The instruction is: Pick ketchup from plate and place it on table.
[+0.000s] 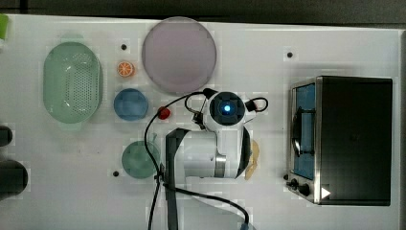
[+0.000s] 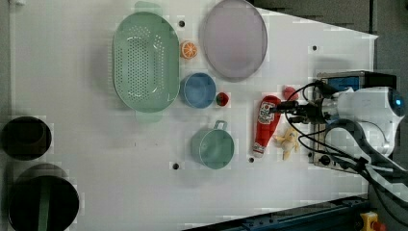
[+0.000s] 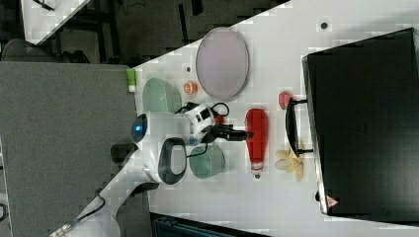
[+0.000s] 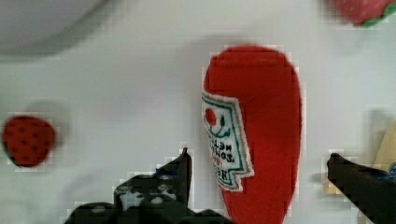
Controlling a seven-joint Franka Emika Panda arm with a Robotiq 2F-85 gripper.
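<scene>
Lying flat on the white bench (image 2: 96, 192) in the left view: ketchup (image 2: 265, 126), off the plate (image 2: 234, 39), between the green mug (image 2: 212, 147) and the toaster oven (image 2: 344, 82). Hidden under the arm in the top view. Seen up close from the wrist: ketchup label, pincer (image 4: 259, 172) spread wide with a finger either side of the bottle (no contact visible). Beside the ketchup, away from the mug: a peeled banana (image 2: 287, 140). Nothing on the plate, in the blue bowl (image 2: 197, 90) or in the pale green colander (image 2: 145, 61). Just next to the blue bowl, a strawberry (image 2: 222, 99).
</scene>
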